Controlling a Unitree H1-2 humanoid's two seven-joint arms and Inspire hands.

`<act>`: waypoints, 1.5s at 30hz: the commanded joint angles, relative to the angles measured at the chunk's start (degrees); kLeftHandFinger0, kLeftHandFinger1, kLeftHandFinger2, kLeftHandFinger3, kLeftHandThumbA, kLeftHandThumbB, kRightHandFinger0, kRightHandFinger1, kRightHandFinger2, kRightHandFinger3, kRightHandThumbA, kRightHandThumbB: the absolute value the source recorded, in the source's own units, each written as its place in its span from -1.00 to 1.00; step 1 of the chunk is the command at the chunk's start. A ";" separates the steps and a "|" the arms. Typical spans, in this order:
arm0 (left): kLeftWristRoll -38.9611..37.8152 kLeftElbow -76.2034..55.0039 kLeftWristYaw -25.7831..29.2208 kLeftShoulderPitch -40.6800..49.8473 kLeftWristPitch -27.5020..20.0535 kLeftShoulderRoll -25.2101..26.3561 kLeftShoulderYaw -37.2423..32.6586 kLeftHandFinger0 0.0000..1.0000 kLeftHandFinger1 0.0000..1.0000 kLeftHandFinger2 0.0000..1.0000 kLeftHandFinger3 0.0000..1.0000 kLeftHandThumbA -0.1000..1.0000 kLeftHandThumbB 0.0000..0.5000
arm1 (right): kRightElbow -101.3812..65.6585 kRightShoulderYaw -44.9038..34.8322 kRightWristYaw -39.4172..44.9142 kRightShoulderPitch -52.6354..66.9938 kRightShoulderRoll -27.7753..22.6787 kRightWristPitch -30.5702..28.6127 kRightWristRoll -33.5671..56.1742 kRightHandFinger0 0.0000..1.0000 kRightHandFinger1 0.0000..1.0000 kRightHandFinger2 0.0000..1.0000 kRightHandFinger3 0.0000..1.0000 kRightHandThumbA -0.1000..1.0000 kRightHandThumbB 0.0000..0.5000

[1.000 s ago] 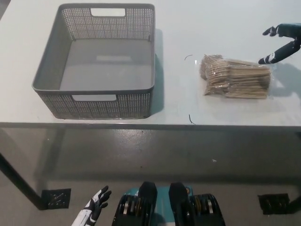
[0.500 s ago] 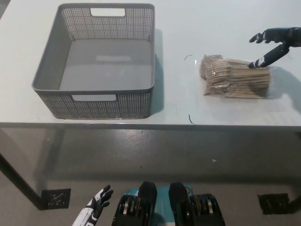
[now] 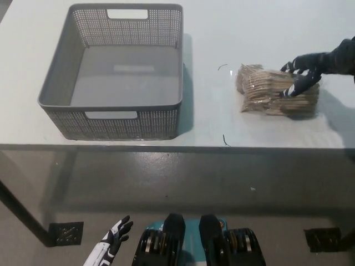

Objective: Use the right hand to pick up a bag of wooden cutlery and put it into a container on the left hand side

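Right hand (image 3: 303,71) on cutlery bag (image 3: 265,91)

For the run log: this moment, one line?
right hand: on cutlery bag, unlifted | basket: left of it | left hand: low, open

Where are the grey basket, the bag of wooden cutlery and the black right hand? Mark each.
grey basket (image 3: 127,124), head view, its near wall.
bag of wooden cutlery (image 3: 262,91), head view, its uncovered left half.
right hand (image 3: 308,67), head view, middle of the hand.

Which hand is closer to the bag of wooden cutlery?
Right. The right hand is over the bag of wooden cutlery; the left hand is far off, lower left.
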 commanded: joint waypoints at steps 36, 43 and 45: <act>-0.67 -1.02 -0.95 -3.74 -2.16 1.57 0.16 1.00 1.00 1.00 1.00 1.00 0.77 | 12.49 -9.75 -27.59 1.94 8.70 -14.75 4.14 -0.76 0.08 0.74 0.47 -1.00 -0.42; -0.78 -1.10 -1.52 -4.05 -2.16 1.67 0.02 1.00 1.00 1.00 1.00 1.00 0.73 | 13.63 -17.73 -32.01 2.78 9.40 -16.24 8.33 -0.51 0.38 0.93 0.99 -1.00 -0.47; -0.44 -1.09 -1.35 -4.10 -2.16 1.73 -0.02 1.00 1.00 1.00 1.00 1.00 0.73 | 13.52 -19.90 -32.31 2.98 9.47 -15.96 9.43 -0.45 0.45 1.00 1.00 -1.00 -0.48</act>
